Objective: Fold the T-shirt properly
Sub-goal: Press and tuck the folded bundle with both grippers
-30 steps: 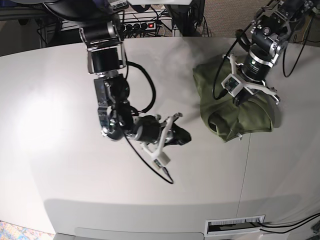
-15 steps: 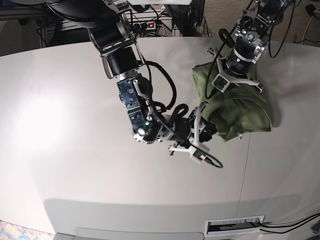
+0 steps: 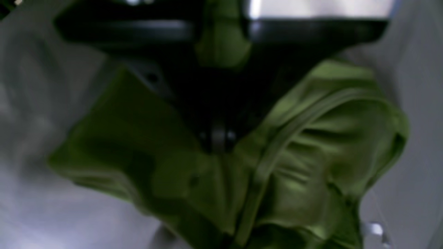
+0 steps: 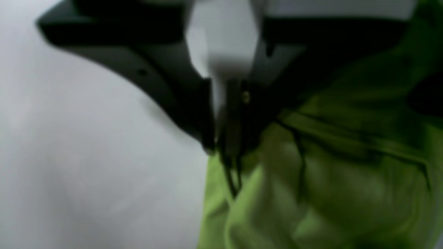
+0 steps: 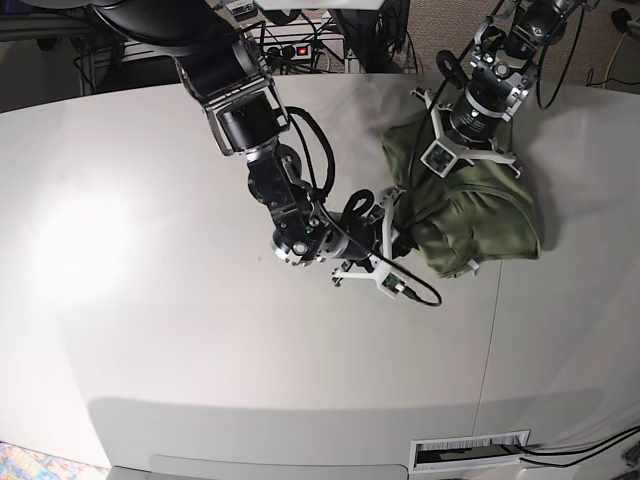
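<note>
The sage-green T-shirt (image 5: 490, 215) lies bunched on the white table (image 5: 150, 300) at the right back. My left gripper (image 5: 462, 168) is over its upper left part. In the left wrist view the left gripper (image 3: 218, 138) is shut, with the T-shirt (image 3: 311, 145) lying beneath it. My right gripper (image 5: 400, 232) reaches in from the left at the shirt's near left edge. In the right wrist view the right gripper (image 4: 225, 152) is closing, its tips touching the edge of the T-shirt (image 4: 328, 180). I cannot tell if cloth is pinched there. A small white tag shows at the shirt's near edge.
A power strip and cables (image 5: 290, 45) lie behind the table's far edge. A seam in the tabletop (image 5: 490, 330) runs down on the right. A vent slot (image 5: 470, 452) sits at the front edge. A thin cable (image 5: 415, 295) loops from the right gripper.
My right arm swung right across the table until its gripper reached the shirt's left edge. My left gripper moved down and left over the shirt, which hardly changed shape.
</note>
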Tool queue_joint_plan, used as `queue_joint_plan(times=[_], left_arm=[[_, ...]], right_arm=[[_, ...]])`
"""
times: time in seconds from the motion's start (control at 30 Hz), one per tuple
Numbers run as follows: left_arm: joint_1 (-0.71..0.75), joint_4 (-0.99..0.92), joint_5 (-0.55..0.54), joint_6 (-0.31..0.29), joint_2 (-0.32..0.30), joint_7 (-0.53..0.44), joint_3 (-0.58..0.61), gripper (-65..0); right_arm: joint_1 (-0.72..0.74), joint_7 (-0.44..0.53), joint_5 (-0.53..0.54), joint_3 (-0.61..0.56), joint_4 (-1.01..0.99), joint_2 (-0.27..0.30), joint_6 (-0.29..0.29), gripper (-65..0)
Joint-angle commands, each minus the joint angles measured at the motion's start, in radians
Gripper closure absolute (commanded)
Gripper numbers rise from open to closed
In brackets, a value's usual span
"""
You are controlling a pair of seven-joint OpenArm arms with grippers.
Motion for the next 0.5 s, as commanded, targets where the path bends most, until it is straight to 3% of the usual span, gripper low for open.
queue_joint_plan(times=[0.0, 0.23, 0.47], left_arm=[[-0.002, 0.016, 0.016, 0.005, -0.008, -0.018, -0.004, 0.0], [0.0, 0.016, 0.054, 0.005, -0.009, -0.015, -0.004, 0.0], [0.007, 0.016, 0.111, 0.006, -0.019, -0.014, -0.004, 0.0]], right_arm=[[0.026, 0.003, -0.004, -0.002, 0.009, -0.01, 0.001, -0.5], [0.055, -0.049, -0.004, 0.0, 0.016, -0.01, 0.001, 0.0], [0.044, -0.165, 0.005, 0.047, 0.114, -0.005, 0.001, 0.0]])
